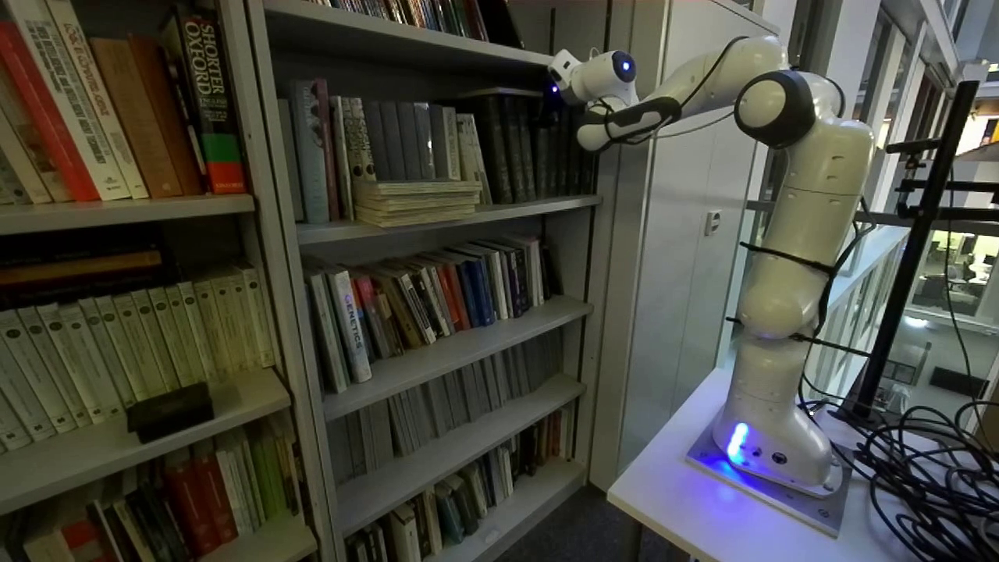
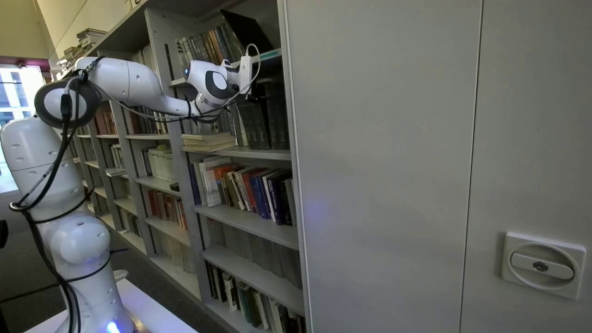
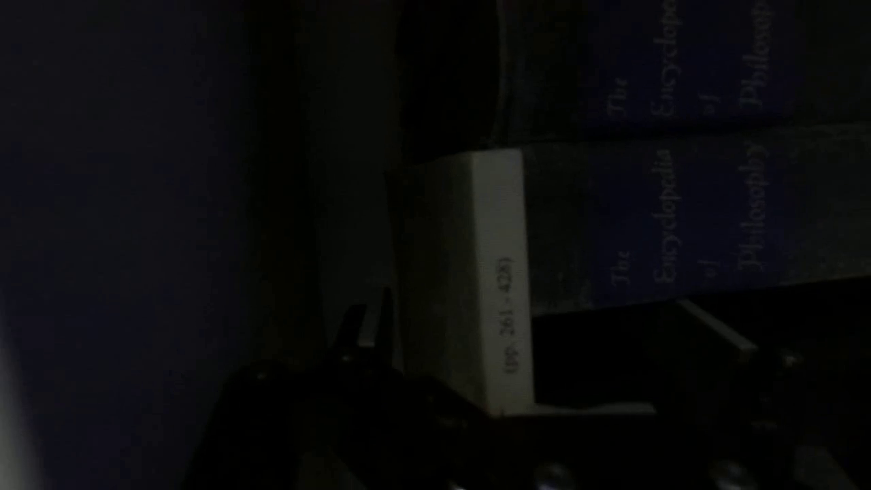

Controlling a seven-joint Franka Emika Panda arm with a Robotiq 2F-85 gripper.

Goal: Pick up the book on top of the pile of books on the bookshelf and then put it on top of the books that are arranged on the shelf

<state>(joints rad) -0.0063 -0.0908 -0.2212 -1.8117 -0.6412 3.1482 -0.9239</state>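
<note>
Gripper [image 3: 568,347]: jaws stood wide, nothing seen clasped, presumably for release. Pale-spined book [image 3: 502,279], lettered "pp. 261 - 428": lay flat atop dark Encyclopedia of Philosophy volumes [image 3: 694,224], judged the task's book, their upright row its support. Pile of beige books [image 1: 417,204]: lay before grey volumes [image 1: 399,140], perhaps for want of row space.
</note>
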